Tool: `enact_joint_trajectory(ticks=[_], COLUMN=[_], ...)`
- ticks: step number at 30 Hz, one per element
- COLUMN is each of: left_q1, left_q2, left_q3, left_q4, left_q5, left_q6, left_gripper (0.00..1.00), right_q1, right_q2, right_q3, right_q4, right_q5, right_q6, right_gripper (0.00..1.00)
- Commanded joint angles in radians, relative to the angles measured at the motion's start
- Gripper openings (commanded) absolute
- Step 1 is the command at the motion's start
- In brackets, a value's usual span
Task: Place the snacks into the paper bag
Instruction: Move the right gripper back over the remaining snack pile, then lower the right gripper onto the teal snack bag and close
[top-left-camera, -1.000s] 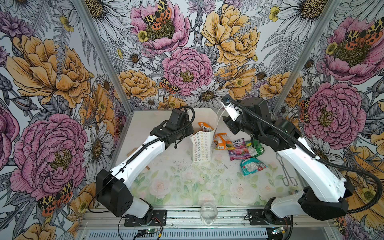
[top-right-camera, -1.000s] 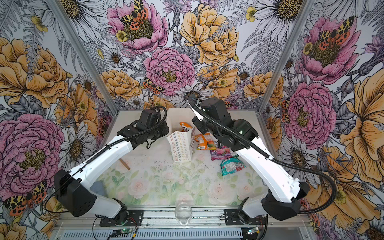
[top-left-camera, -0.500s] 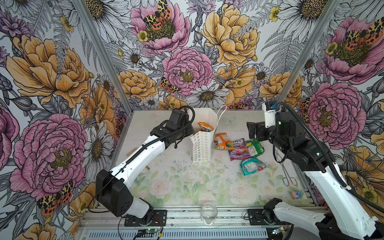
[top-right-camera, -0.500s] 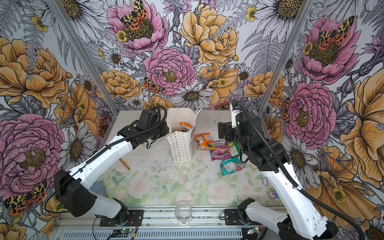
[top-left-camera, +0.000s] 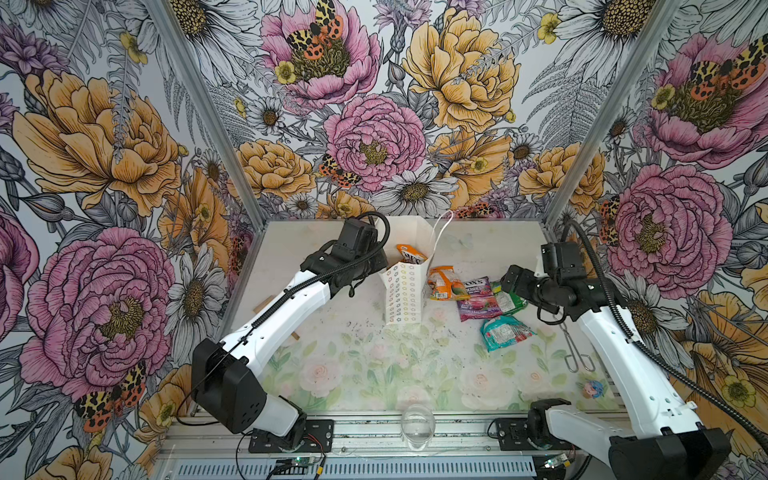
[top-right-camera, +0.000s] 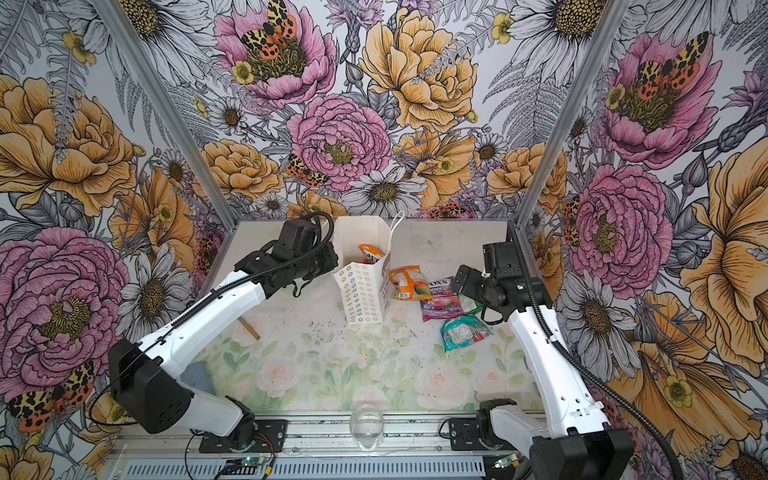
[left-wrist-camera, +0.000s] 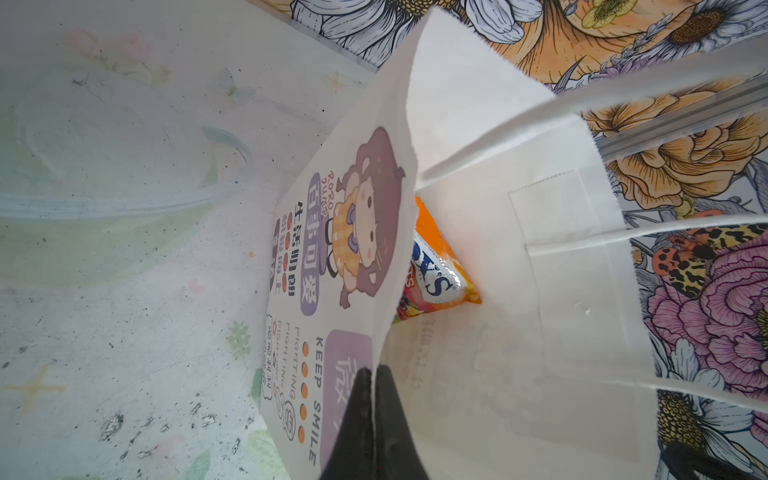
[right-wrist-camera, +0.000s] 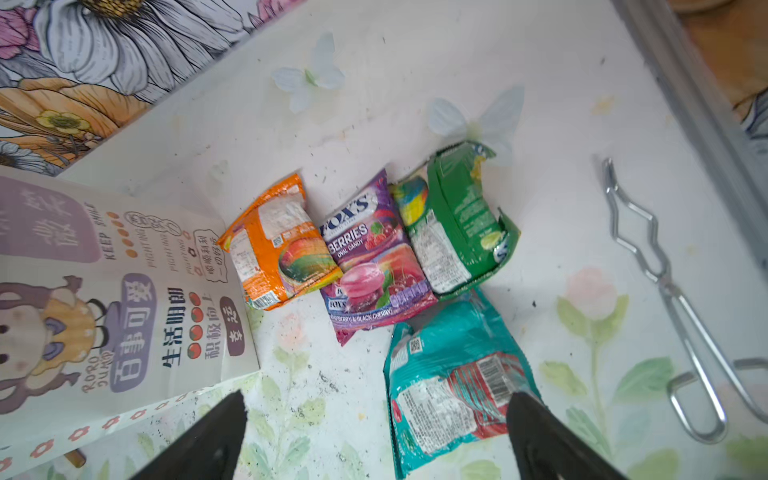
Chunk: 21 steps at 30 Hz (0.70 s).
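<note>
Inside the paper bag (top-left-camera: 402, 299) leans one orange packet (top-left-camera: 409, 254).

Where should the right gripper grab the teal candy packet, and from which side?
Probably from above, pinching the teal packet across its narrower middle: it lies flat on the table with both long edges free, and the open right gripper spans that way.
</note>
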Motion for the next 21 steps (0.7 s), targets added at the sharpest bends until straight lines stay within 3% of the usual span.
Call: enact_joint_trajectory(ticks=[1, 7, 21], left_q1=[0.008, 0.01, 0.011], left_q2=[-0.013, -0.02, -0.019], left_q3=[-0.003, -0.007, -0.008], left_q4=[-0.002, -0.002, -0.001], left_q5=[0.015, 0.015, 0.02], left_q6=[0.011, 0.011, 0.008], left_gripper=[0.0, 0.0, 0.0], right_q1=[-0.034, -0.117, -0.136], right_q2=[-0.019, -0.041, -0.039], right_q3=[-0.067, -0.201, -0.387], right_q4=[-0.009, 0.005, 0.112], right_q5=[-0.068, -0.156, -0.177], right_q6=[0.074, 0.115, 0.168], right_gripper=[1.0, 1.0, 1.0])
